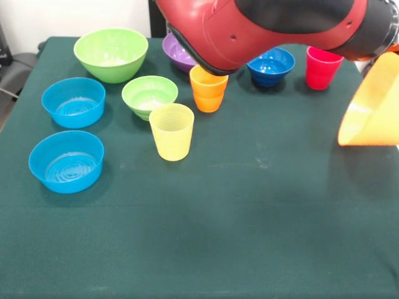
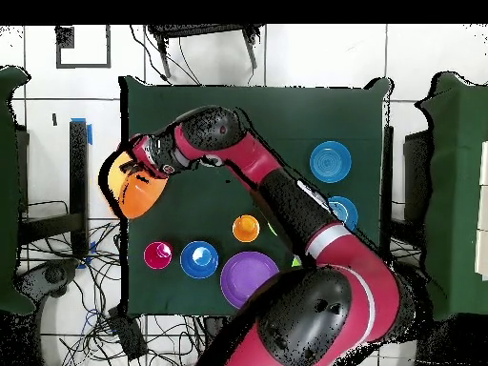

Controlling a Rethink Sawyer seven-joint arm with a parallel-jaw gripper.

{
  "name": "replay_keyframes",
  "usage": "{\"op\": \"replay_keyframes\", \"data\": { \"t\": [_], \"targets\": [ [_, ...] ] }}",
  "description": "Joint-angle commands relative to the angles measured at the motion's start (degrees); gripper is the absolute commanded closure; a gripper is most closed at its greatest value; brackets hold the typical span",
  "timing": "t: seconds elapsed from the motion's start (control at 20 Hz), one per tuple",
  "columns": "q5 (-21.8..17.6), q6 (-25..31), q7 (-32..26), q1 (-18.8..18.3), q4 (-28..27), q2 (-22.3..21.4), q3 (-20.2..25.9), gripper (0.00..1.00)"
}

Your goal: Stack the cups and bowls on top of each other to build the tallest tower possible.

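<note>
The huge orange bowl (image 1: 374,103) hangs tilted over the table's right edge in the front view. From overhead, my gripper (image 2: 143,174) is shut on the rim of that bowl (image 2: 133,195). On the cloth stand the orange cup (image 1: 208,89), the yellow cup (image 1: 171,131) and the red cup (image 1: 323,67). Also upright are the large green bowl (image 1: 111,54), the small green bowl (image 1: 149,96), the purple bowl (image 1: 177,53) partly behind the arm, the dark blue bowl (image 1: 270,66) and two light blue bowls (image 1: 73,102) (image 1: 66,161). Nothing is stacked.
The red arm (image 1: 274,28) crosses the top of the front view above the back row. The green table (image 1: 249,218) has open cloth across its near half. Cables lie on the floor (image 2: 95,286) beside the table in the overhead view.
</note>
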Motion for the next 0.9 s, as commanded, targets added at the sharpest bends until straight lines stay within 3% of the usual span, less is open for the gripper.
{"op": "replay_keyframes", "data": {
  "t": [0.05, 0.4, 0.55, 0.75, 0.9],
  "targets": [
    [3.12, 4.93, 0.41, -1.23, -0.08, 3.95, 1.9, 1.0],
    [0.96, 5.95, -4.8, -3.89, 0.5, 5.66, 4.59, 1.0],
    [1.59, 5.9, -4.44, -6.0, 3.82, 4.84, 7.18, 1.0],
    [2.9, 9.3, -3.71, -8.5, 7.0, 5.69, 10.52, 1.0],
    [2.84, 13.0, -3.77, -8.98, 6.13, 7.54, 11.2, 1.0]
  ]
}}
